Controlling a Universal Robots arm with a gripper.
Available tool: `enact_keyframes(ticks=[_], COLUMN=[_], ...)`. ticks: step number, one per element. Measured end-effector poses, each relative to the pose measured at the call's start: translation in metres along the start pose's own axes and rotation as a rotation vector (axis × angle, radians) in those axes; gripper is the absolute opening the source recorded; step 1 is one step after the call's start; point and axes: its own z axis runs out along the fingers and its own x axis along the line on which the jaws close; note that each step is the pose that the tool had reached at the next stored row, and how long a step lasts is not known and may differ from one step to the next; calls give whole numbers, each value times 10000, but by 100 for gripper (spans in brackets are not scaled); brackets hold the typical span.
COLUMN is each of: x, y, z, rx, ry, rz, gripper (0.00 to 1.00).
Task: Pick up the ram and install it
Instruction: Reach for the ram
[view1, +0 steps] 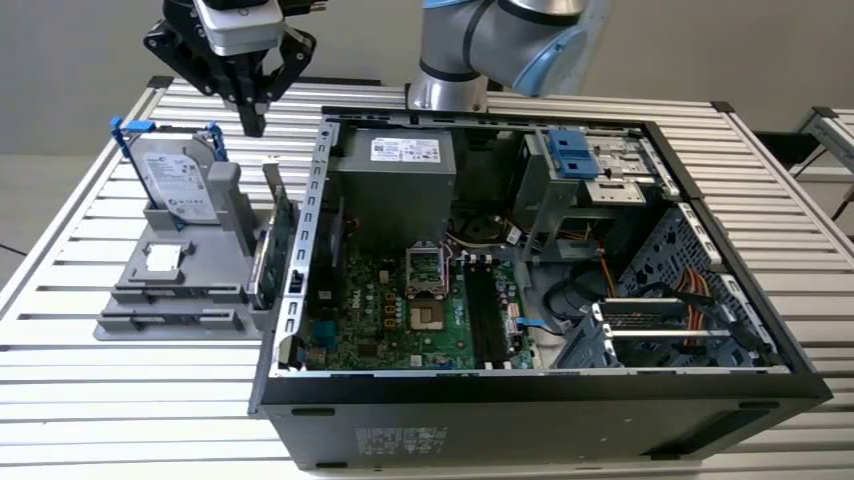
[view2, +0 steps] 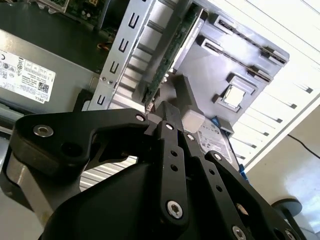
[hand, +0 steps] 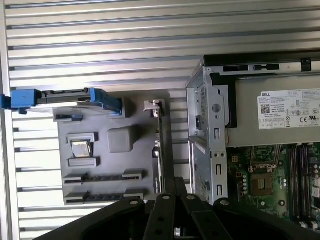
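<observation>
My gripper (view1: 251, 126) hangs shut and empty above the back of the grey parts holder (view1: 174, 300), its fingers pointing straight down. In both wrist views the fingertips (view2: 169, 111) (hand: 175, 189) meet with nothing between them. Below them stand the holder's grey block (view2: 192, 120) and the green expansion card (view1: 271, 255). The ram is hidden or too thin to tell. Two long narrow slots (hand: 102, 176) on the holder show only thin dark lines. The motherboard's memory slots (view1: 481, 310) lie inside the open computer case (view1: 534, 392).
A silver hard drive with blue brackets (view1: 180, 175) stands upright on the holder, on the exterior view's left of my gripper. The case wall (view1: 314, 200) rises close beside the expansion card. The arm's base (view1: 447, 90) stands behind the case. Everything rests on a slatted metal table (view1: 80, 400).
</observation>
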Motion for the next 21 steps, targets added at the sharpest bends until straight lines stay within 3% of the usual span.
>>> enact_keyframes(ticks=[21], x=[307], y=[-22], z=[1], rx=[1], ry=[9], rz=[-186], gripper=[0])
